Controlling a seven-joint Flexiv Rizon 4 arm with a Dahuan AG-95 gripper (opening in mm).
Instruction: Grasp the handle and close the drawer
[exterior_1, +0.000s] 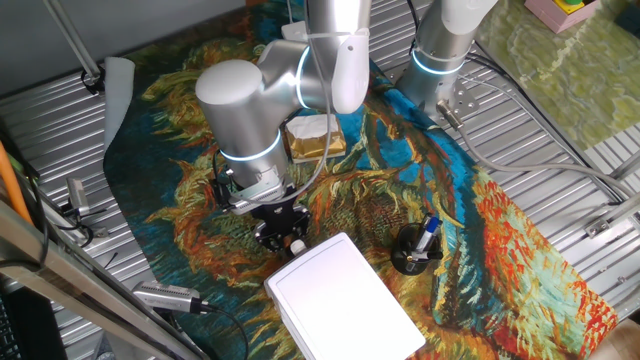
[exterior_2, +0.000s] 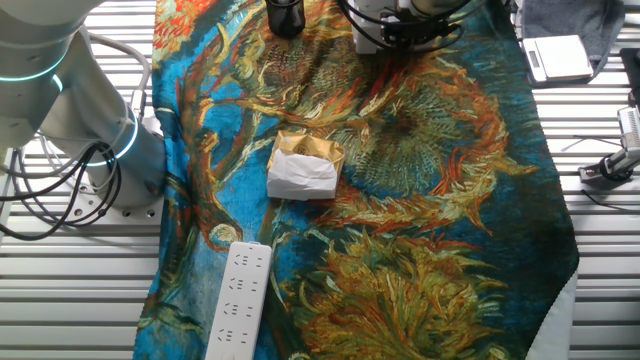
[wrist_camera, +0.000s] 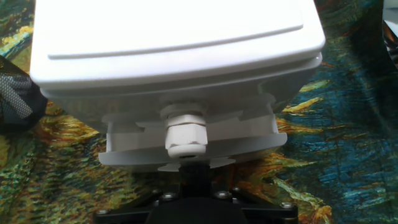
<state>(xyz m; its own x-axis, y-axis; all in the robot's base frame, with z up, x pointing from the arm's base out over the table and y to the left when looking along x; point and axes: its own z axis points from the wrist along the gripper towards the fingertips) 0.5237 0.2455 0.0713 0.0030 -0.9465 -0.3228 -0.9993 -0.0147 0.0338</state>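
The white flat-topped box (wrist_camera: 174, 37) fills the top of the hand view. Its light-grey drawer (wrist_camera: 249, 140) sticks out a short way from under it. The handle (wrist_camera: 185, 132), a round whitish knob, stands at the drawer's front centre. My black gripper (wrist_camera: 193, 167) comes up from below. Its fingers stand together as one dark column, with the tips right at the knob's front end and no gap showing. In one fixed view the gripper (exterior_1: 284, 236) is at the middle of the box's (exterior_1: 345, 305) far-left side, with the knob (exterior_1: 297, 245) at its tip.
A crumpled gold-and-white packet lies behind the arm and also shows in the other fixed view (exterior_2: 304, 167). A black cup with pens (exterior_1: 417, 250) stands right of the box. A white power strip (exterior_2: 240, 298) lies on the patterned cloth (exterior_2: 420, 220).
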